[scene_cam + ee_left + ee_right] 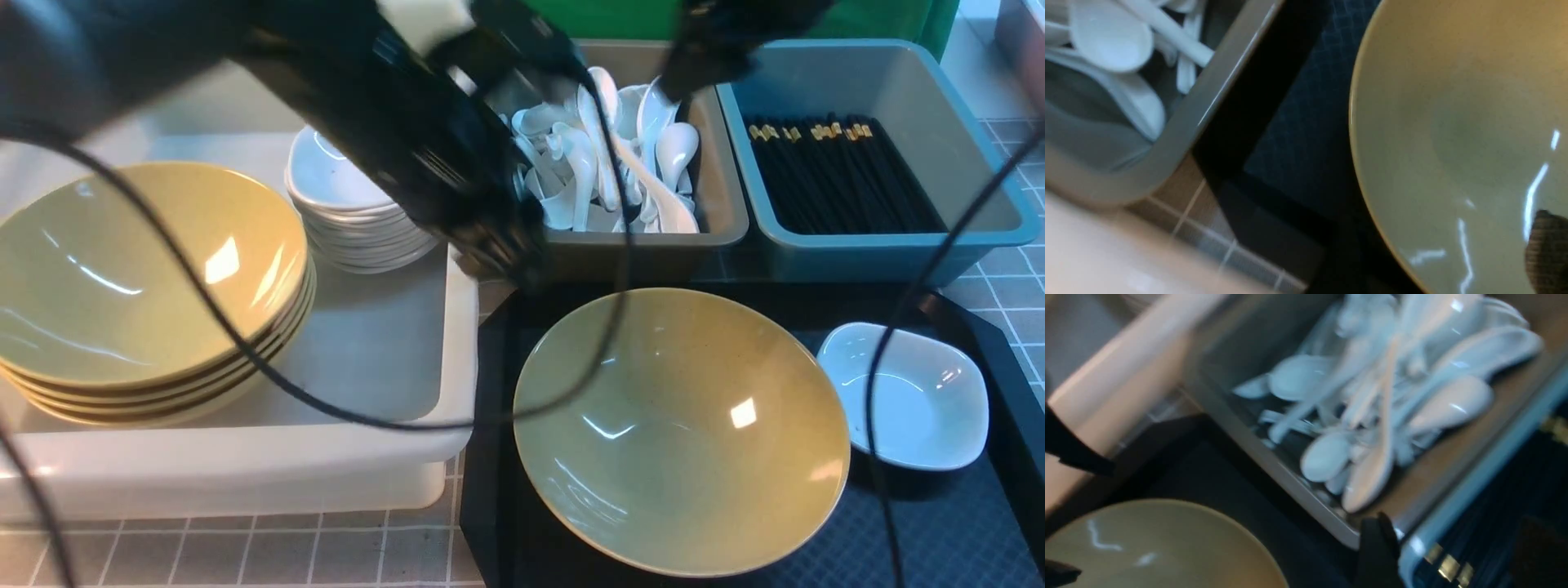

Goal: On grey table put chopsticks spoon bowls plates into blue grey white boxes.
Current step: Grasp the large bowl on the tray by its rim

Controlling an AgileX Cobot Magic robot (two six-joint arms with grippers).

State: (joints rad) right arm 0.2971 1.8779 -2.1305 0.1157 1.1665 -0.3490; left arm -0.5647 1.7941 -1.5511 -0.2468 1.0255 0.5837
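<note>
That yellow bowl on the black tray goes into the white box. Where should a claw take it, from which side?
Pinch the rim of the yellow bowl, one finger inside, one outside: it looks too wide and shallow to span. Probably come down on its left edge, nearest the white box and away from the small white plate on its right.

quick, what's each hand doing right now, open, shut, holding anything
Left hand: open, holding nothing; a fingertip shows over the glossy olive-yellow round bowl.
Right hand: open, holding nothing.
</note>
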